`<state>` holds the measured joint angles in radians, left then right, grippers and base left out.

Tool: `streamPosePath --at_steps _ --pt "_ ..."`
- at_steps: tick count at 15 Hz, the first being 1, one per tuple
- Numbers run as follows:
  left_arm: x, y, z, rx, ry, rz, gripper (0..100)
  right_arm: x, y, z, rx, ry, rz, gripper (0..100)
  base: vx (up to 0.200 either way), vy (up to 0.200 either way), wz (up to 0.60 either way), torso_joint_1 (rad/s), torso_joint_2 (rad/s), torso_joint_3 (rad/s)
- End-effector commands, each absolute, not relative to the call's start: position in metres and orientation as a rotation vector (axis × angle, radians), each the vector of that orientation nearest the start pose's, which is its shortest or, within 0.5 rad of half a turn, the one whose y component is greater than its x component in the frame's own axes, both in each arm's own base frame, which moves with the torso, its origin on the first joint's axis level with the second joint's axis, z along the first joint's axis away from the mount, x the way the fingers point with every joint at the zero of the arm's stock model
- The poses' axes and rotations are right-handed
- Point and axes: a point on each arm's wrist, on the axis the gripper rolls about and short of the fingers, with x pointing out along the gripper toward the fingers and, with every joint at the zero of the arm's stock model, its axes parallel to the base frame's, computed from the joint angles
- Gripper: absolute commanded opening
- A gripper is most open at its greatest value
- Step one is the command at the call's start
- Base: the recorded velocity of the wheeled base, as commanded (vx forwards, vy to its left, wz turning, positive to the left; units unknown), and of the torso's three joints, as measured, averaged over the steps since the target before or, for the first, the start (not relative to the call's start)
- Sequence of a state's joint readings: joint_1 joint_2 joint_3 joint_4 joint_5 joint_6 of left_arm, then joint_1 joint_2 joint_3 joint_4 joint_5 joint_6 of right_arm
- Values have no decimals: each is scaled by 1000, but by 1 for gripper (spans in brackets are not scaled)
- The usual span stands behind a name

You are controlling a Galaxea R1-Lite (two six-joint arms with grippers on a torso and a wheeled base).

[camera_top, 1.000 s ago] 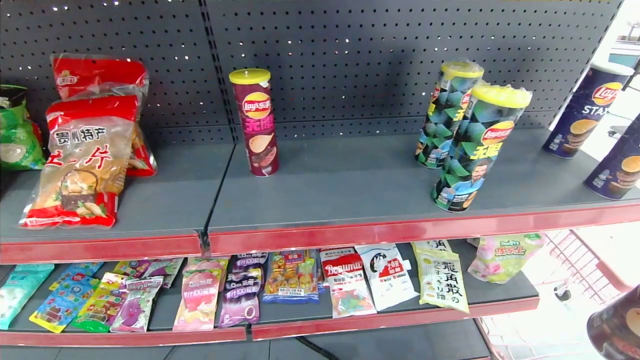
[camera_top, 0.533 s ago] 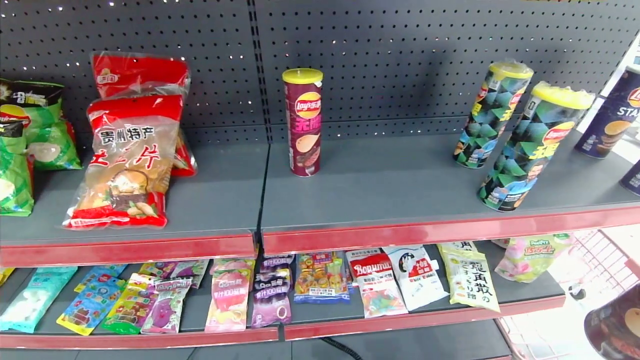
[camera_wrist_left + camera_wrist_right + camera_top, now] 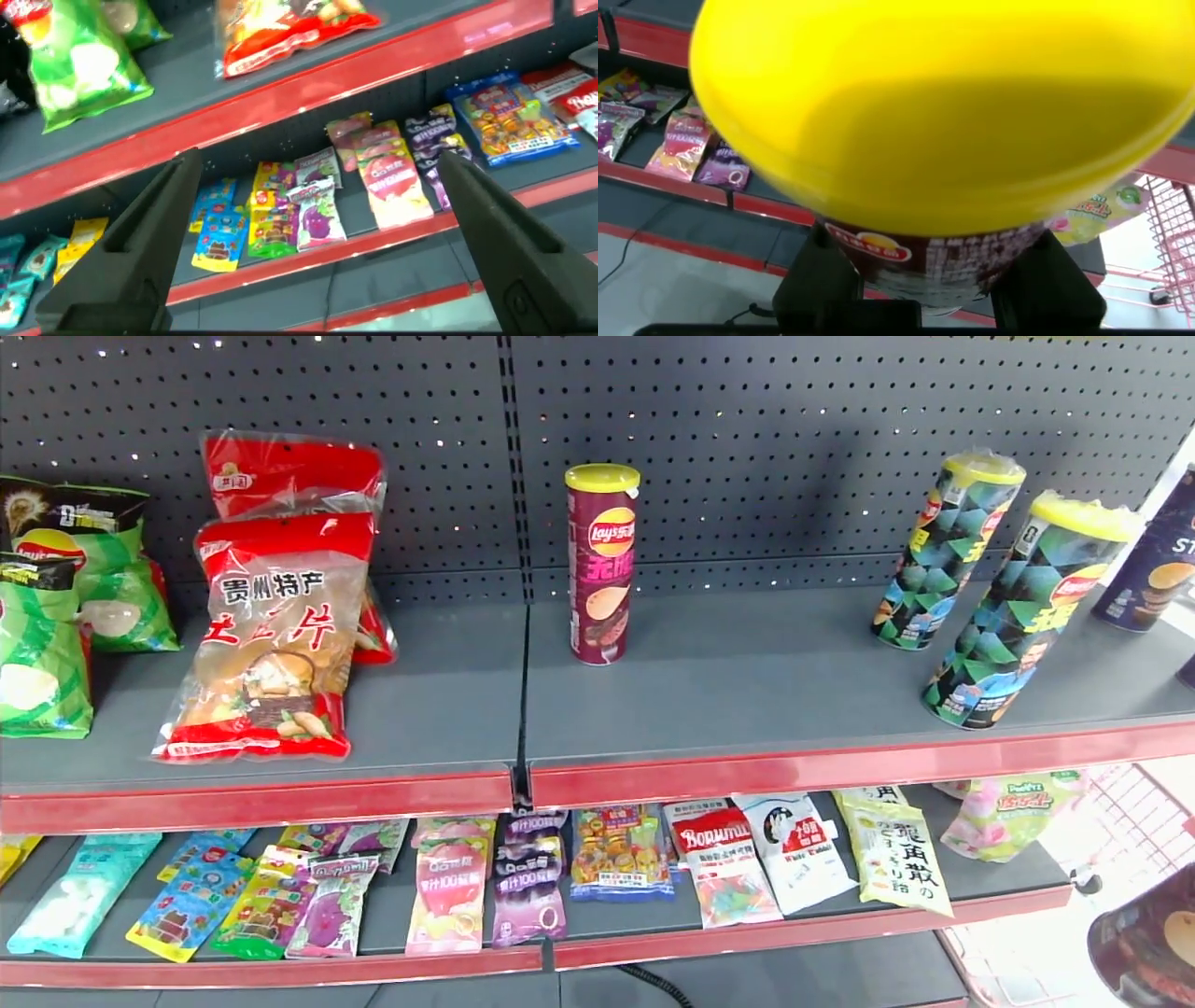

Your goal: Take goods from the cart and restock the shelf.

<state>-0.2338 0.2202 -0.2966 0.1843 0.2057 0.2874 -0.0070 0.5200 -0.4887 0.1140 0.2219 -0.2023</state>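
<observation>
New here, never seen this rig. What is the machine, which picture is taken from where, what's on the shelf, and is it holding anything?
It is a wheeled robot with two arms, restocking a shop shelf. The wide picture comes from a camera on its head. On the upper level stand a maroon can and green cans, with red bags and green bags to the left. Candy packets lie on the level below.

The other two pictures come from cameras on its wrists. The left gripper is open and empty, facing the lower level. The right gripper is shut on the held can, whose yellow lid sits close to the lens. The head view shows that can at its lower right, near the cart.
</observation>
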Motion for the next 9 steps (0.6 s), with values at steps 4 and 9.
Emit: streamPosePath --at_steps 4,9 --pt "-21 10 143 316 100 -43 100 17 7 208 -234 94 354 0 200 0 0 -4 -4 4" --pt "-20 10 144 334 105 -48 100 30 10 220 -252 107 437 0 40 0 0 3 2 0"
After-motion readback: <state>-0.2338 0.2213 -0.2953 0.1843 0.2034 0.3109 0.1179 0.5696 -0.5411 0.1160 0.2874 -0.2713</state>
